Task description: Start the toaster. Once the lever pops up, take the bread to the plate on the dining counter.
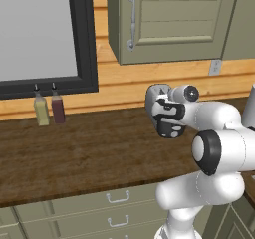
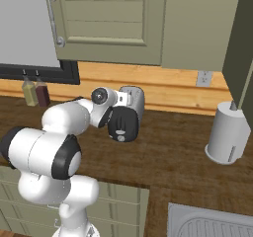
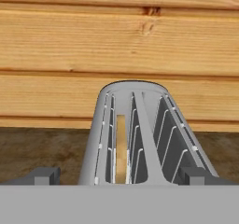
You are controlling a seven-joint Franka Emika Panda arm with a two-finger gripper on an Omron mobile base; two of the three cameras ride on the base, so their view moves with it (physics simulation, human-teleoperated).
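Hand view looks straight down the toaster (image 3: 135, 134), showing two slots; the bread (image 3: 121, 146) stands on edge in the left slot, ahead of and between the spread fingers (image 3: 44, 175). The base views hide the slots behind the arm. The gripper (image 1: 168, 126), jaws wide apart and holding nothing, hangs just over the toaster's near end, forearm reaching level across the counter (image 1: 74, 153). Bare wood lies left of the fingers; the plank wall (image 3: 116, 41) stands close behind, and a paper towel roll (image 2: 227, 135) well right.
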